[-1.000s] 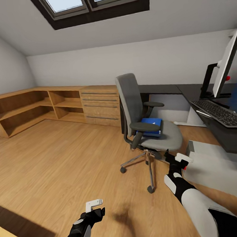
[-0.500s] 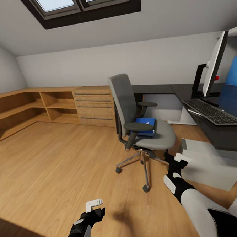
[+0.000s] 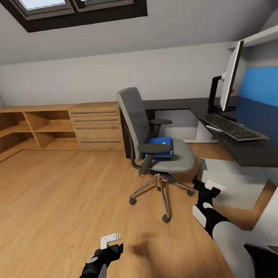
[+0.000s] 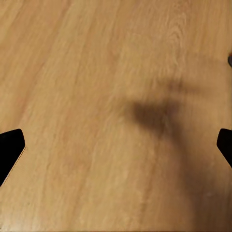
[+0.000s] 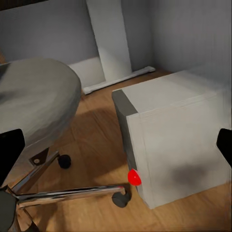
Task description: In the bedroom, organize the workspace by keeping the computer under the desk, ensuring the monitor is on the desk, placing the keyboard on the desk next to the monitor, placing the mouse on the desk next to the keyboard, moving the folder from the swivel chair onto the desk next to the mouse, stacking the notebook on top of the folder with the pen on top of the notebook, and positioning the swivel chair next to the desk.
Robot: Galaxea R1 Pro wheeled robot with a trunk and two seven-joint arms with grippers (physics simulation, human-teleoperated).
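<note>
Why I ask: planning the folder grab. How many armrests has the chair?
2. On the grey swivel chair: one black padded armrest on the near side, the other on the far side.

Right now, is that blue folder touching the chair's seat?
Touching: in the head view, the folder lies flat on the swivel chair seat, no gap beneath.

You will find no legible text, label, brand, number or sign on any surface; the keyboard [image 3: 232, 127] keys are too small to read.
</note>
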